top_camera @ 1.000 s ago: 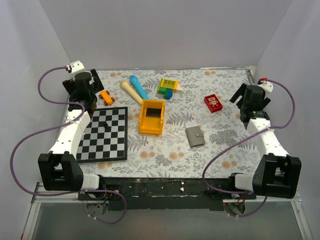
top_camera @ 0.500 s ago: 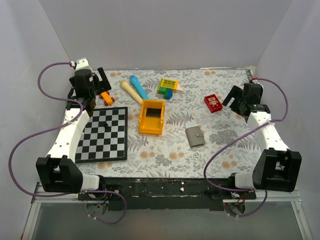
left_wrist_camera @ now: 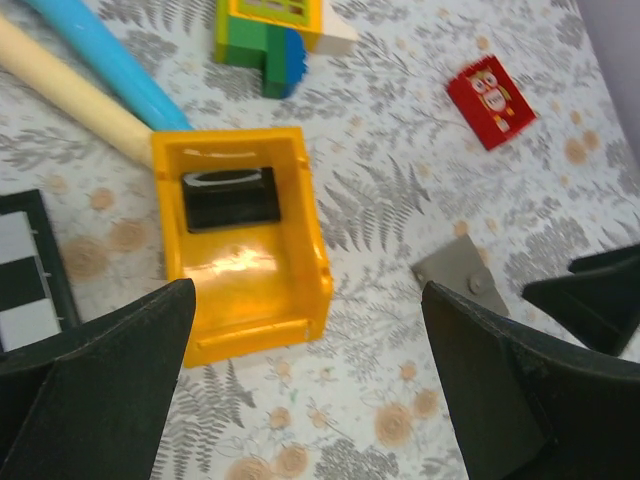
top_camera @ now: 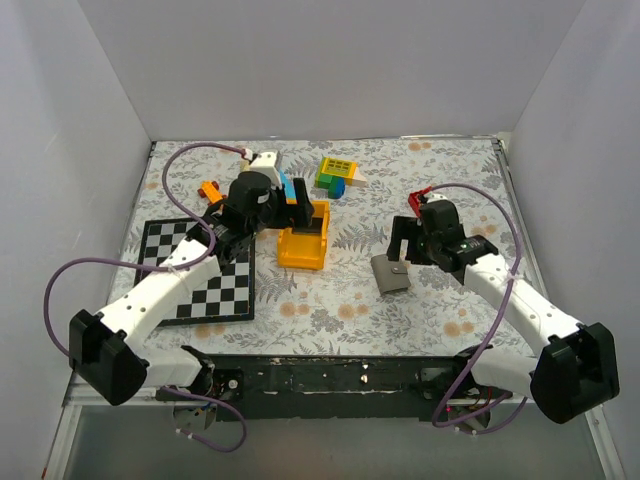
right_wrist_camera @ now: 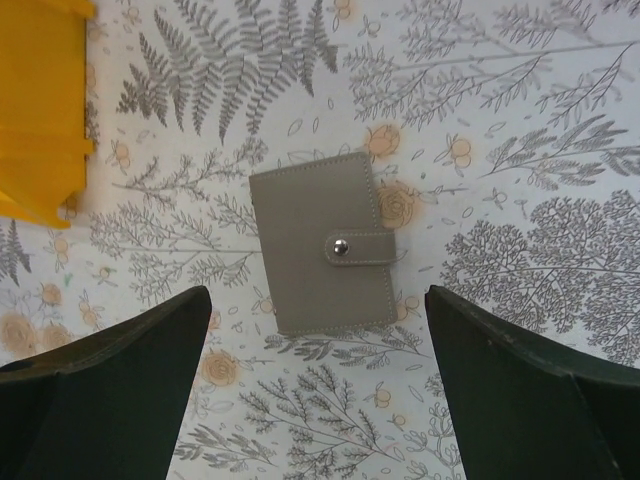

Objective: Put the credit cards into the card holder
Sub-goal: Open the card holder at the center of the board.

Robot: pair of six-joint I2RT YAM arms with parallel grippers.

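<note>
1. Your left arm (top_camera: 165, 288) reaches forward over the chessboard (top_camera: 215, 290). The left gripper (left_wrist_camera: 305, 300) hangs above the orange tray (left_wrist_camera: 312, 235) with its jaws wide apart, holding nothing.
2. Your right gripper (right_wrist_camera: 318, 295) hovers over the card holder (right_wrist_camera: 310, 250), spread just as wide — empty.
3. The table (top_camera: 330, 305) has a floral pattern and sits between plain white walls (top_camera: 320, 70).
4. The card holder lies flat and snapped shut to the right of the tray. Its long axis runs near-to-far, with the tab toward the right.
5. The credit cards (left_wrist_camera: 230, 198) lie at the tray's far end — long axis across its width.
</note>
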